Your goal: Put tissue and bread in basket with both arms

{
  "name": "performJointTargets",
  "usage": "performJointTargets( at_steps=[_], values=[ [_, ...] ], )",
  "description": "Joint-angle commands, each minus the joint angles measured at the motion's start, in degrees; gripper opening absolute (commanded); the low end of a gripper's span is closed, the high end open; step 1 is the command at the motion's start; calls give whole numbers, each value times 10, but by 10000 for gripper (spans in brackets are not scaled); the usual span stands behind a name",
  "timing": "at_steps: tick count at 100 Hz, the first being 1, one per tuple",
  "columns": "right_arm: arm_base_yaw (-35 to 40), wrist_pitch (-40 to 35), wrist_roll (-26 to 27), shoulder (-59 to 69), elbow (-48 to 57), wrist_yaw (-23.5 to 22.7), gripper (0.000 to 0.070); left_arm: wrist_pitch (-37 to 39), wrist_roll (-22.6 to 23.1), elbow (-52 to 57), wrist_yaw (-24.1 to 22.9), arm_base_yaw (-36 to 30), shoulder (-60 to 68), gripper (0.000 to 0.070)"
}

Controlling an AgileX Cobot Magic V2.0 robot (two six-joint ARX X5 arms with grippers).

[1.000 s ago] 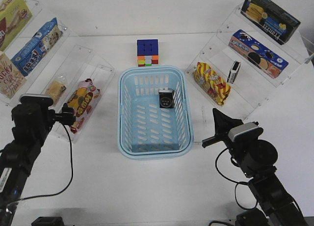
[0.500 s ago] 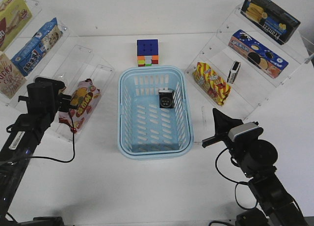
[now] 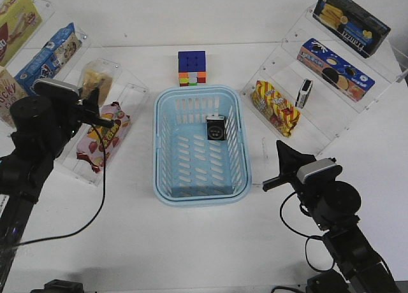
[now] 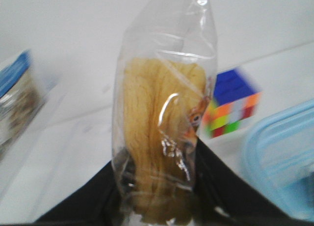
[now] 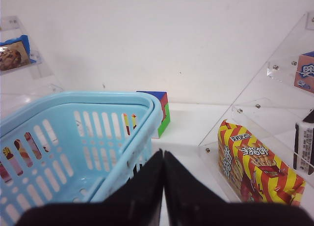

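My left gripper is shut on the bread, a golden-tan piece in clear wrap, and holds it upright above the left shelves, left of the basket. In the left wrist view the bread stands between the black fingers. The light blue basket stands mid-table with the black tissue pack lying inside near its far right wall. My right gripper is shut and empty just right of the basket; in the right wrist view its closed fingertips sit beside the basket's wall.
A Rubik's cube stands behind the basket. Clear left shelves hold a pink-red snack bag, a blue cookie pack, a yellow box and a beige pack. Right shelves hold a red-yellow snack bag, a small black-and-white pack and two boxes.
My left gripper closed on the bread on the left shelf and lifted it up and toward the back. The right arm and the tissue have not moved.
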Motion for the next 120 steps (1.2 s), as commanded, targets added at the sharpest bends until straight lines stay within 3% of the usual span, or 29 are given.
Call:
performJointTargets(
  at_steps=[1, 12, 29, 33, 42, 47, 61, 67, 77, 78, 100, 108, 120],
  values=[
    [3, 7, 4, 2, 8, 0, 1, -1, -60, 3, 79, -30, 13, 0],
    [3, 7, 5, 2, 8, 0, 1, -2, -90, 3, 146, -97, 26, 0],
    [3, 7, 15, 2, 8, 0, 1, -3, -86, 3, 152, -188, 61, 15],
    [3, 7, 15, 2, 8, 0, 1, -5, -86, 3, 152, -198, 71, 107],
    [3, 6, 15, 2, 8, -1, 1, -9, -88, 3, 152, -204, 85, 428],
    [3, 4, 14, 2, 8, -1, 1, -9, -92, 3, 152, -204, 87, 490],
    [0, -28, 14, -17, 8, 4, 1, -10, -92, 8, 151, -198, 68, 455],
    [-3, -52, 11, -32, 8, 18, 1, -12, -92, 9, 149, -184, 46, 331],
    [-7, -94, 4, -62, 7, 50, 1, -36, -92, 9, 113, -162, 0, 8],
    [-8, -98, 3, -65, 7, 52, 1, -40, -92, 9, 108, -160, -5, 0],
    [-12, -110, -18, -129, -5, 89, 1, -150, -98, -20, -85, -128, -119, 1],
    [-12, -99, -18, -133, -5, 92, 1, -106, -111, -101, -95, -120, -176, 1],
    [-12, -96, -18, -133, -5, 90, 1, 42, -120, -282, -96, -116, -270, 1]
  ],
)
